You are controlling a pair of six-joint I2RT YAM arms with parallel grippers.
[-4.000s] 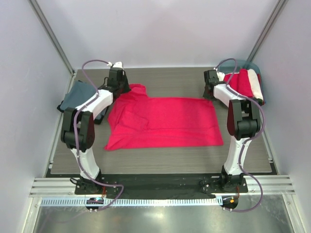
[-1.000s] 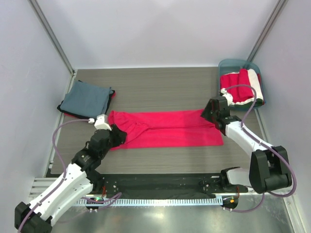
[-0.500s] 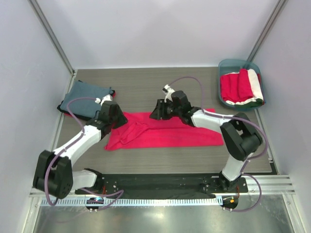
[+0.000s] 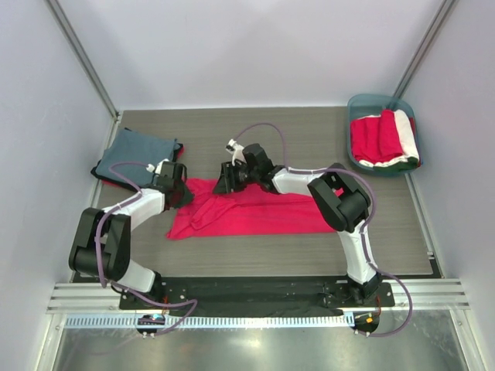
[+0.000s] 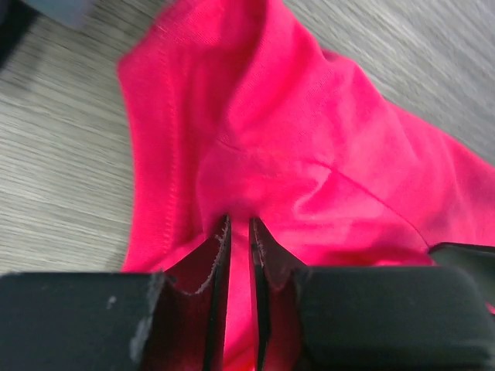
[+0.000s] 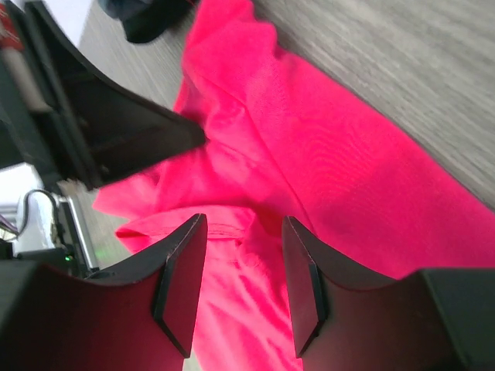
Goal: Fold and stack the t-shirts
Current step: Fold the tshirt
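Observation:
A crimson-red t-shirt [image 4: 271, 212] lies folded into a long strip across the table's middle. My left gripper [image 4: 179, 195] is at its upper left corner. In the left wrist view the left gripper [image 5: 238, 224] has its jaws nearly together with a ridge of the red t-shirt [image 5: 309, 139] pinched between them. My right gripper [image 4: 223, 184] is over the strip's upper edge, just right of the left one. In the right wrist view the right gripper [image 6: 244, 220] stands open over the rumpled red t-shirt [image 6: 325, 147]. A folded slate blue-grey t-shirt [image 4: 138, 153] rests at the far left.
A teal tub [image 4: 371, 98] at the back right holds red and white t-shirts [image 4: 383, 137]. The right arm stretches leftward over the strip's right half. The left gripper's black body [image 6: 116, 131] shows close by in the right wrist view.
The right gripper slid left along the shirt's upper edge toward the left gripper. The left gripper's jaws have closed onto the red cloth at the left corner.

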